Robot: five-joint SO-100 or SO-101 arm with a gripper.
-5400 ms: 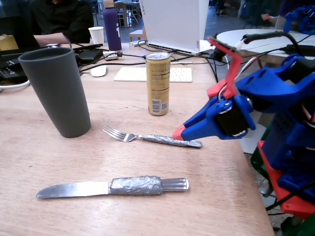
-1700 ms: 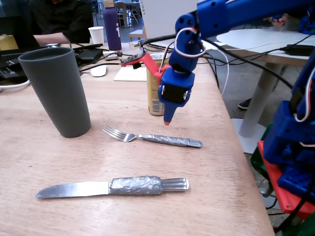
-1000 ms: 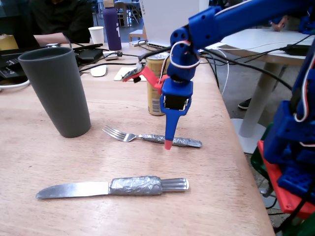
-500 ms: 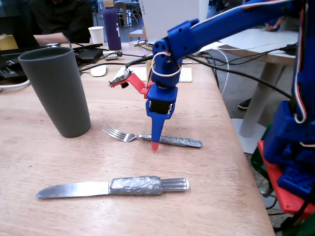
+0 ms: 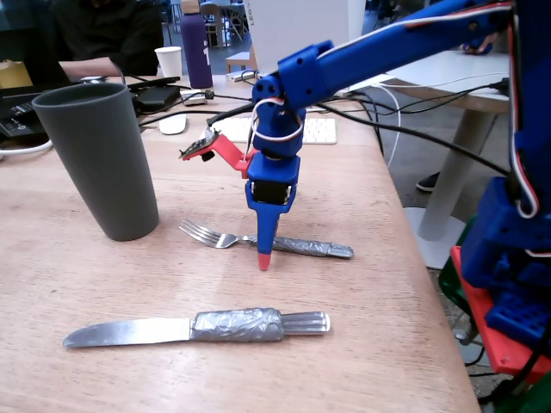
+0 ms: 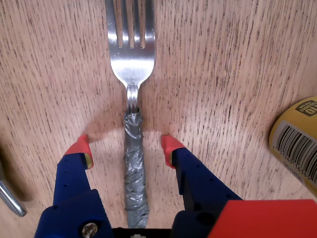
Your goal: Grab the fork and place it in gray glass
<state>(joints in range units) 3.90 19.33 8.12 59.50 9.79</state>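
Shared office, keyboard point(image 5: 297, 131), laptop point(image 5: 301, 39), seated coworker point(image 5: 90, 34), wooden desks point(image 5: 387, 284)

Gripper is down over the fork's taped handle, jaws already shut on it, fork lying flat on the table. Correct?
Not quite: the jaws are not shut. In the wrist view the gripper is open, its red-tipped fingers straddling the fork with bare wood showing on both sides of the taped handle. The rest holds: it is down over the handle, and the fork lies flat on the table.

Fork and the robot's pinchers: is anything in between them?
No. In the wrist view the open gripper straddles the fork, one fingertip on each side of its taped handle, with only bare table in the gaps.
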